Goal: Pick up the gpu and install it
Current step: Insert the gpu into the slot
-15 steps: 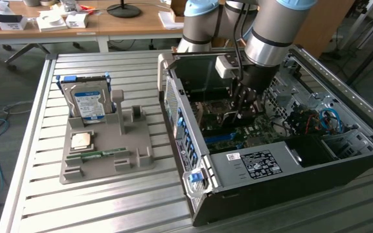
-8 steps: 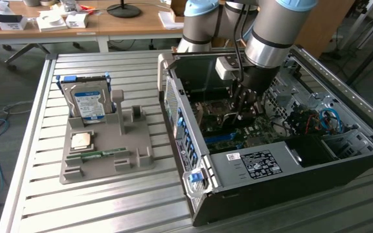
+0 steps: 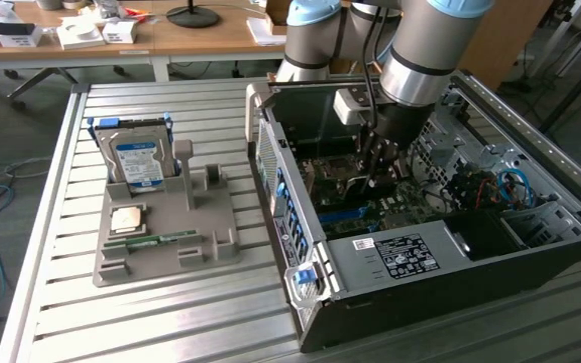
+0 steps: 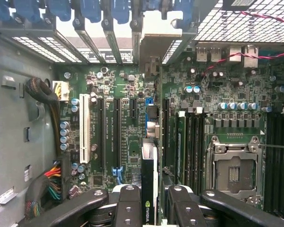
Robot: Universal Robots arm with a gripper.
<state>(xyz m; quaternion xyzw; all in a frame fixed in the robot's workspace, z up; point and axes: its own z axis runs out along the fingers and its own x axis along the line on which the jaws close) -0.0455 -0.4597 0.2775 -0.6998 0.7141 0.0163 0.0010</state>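
Counts: one gripper (image 4: 149, 201), one gpu (image 4: 149, 156), one computer case (image 3: 392, 261), one hard drive (image 3: 139, 160), one memory stick (image 3: 149, 240), one grey holder (image 3: 209, 246).
Fingers: two fingers (image 4: 130, 201) are standing partly closed, clamping the gpu from both sides.
Gpu: it is hanging edge-on between them inside the case, over the motherboard (image 4: 109, 94); I cannot tell whether it is touching a slot.
Holder: it is carrying the upright hard drive and the flat memory stick beside the case.

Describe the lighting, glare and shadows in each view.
Exterior view: even daylight, pale sheen on the slatted metal table, the computer case interior shadowed under the arm. Wrist view: rear slot openings blown out white, motherboard evenly lit, gripper fingers dark around the gpu.
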